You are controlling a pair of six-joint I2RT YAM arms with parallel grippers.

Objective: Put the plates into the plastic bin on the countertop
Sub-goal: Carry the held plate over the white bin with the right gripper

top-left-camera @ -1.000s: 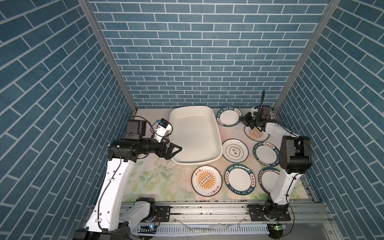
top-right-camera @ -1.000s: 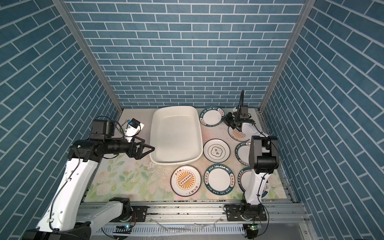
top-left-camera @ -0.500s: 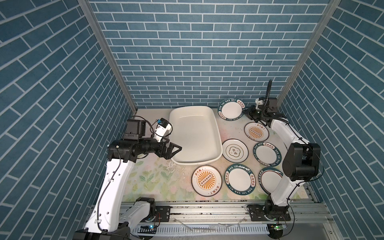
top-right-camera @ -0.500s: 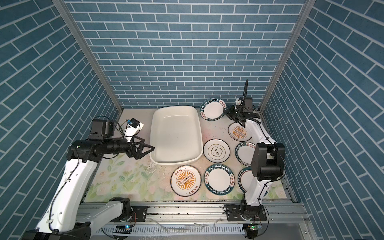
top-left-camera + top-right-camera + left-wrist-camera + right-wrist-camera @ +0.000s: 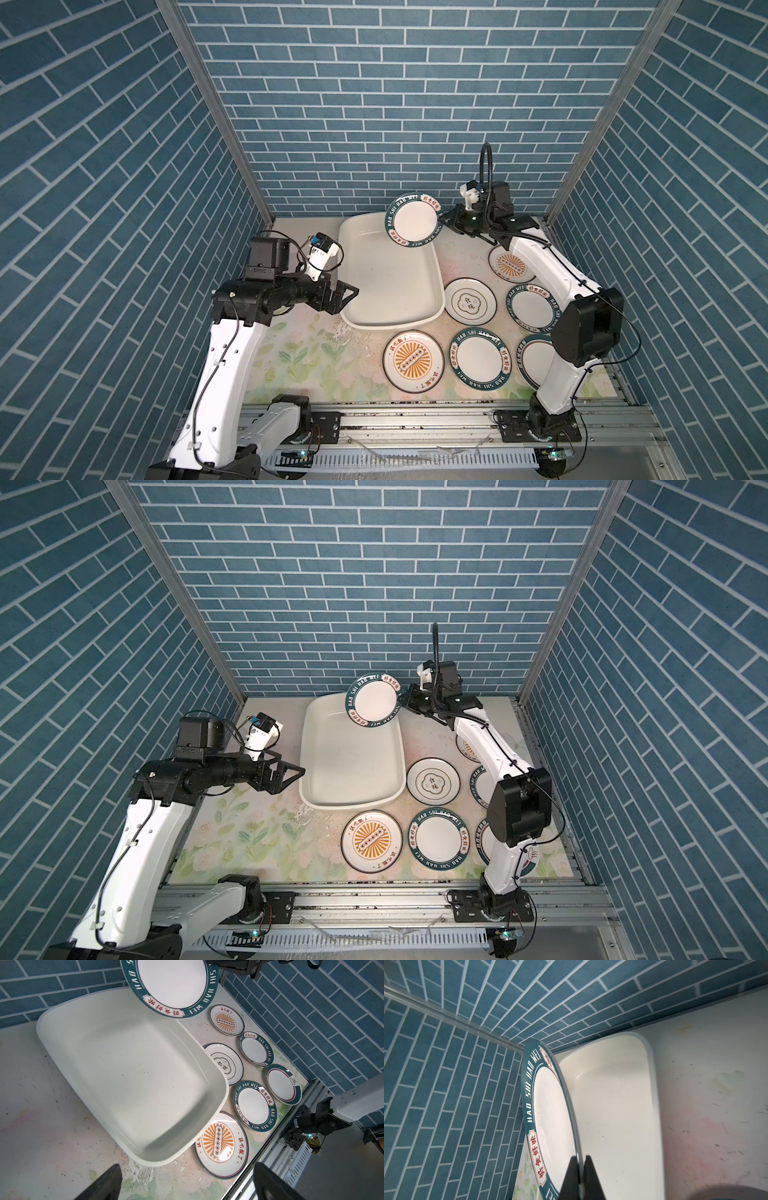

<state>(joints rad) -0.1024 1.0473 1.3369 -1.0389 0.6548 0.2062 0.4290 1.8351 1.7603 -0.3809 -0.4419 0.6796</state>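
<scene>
Right gripper pinches the teal-rimmed plate by its edge. A second ago it was already raised, right of the bin; now I see it hanging tilted over the far corner of the empty plastic bin. Six plates remain outside. Left gripper waits open beside the bin

light: bright, even | shadows: soft | focus: sharp | edges: wide-angle bending

Teal-rimmed plate aloft, tilted, above upper-right corner of shallow cream bin, centre frame. Six other plates flat on floral countertop, right of and below bin: two sunburst, three teal-edged, one cloud-emblem.
</scene>
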